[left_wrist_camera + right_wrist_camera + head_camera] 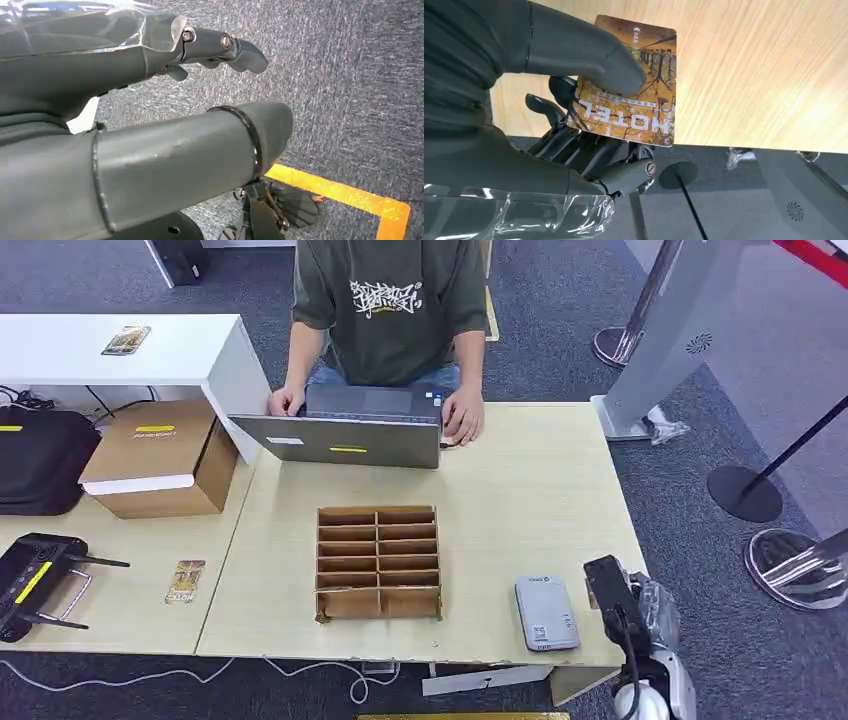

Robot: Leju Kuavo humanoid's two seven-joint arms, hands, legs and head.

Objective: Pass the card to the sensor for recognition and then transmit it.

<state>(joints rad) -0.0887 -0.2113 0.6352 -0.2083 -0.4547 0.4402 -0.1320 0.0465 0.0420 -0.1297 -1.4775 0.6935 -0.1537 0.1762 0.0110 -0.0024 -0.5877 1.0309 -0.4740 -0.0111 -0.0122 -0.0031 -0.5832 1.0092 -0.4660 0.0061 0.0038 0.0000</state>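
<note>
Over the table, right hand pinches card.

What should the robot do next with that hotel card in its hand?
Probably carry the card a little inward, toward the grey card reader near the table's front edge. The right hand already pinches the card between thumb and fingers, and in the head view that hand hangs just beside the reader, so a short move should reach it.

Bare tabletop between divider box and sensor.
</note>
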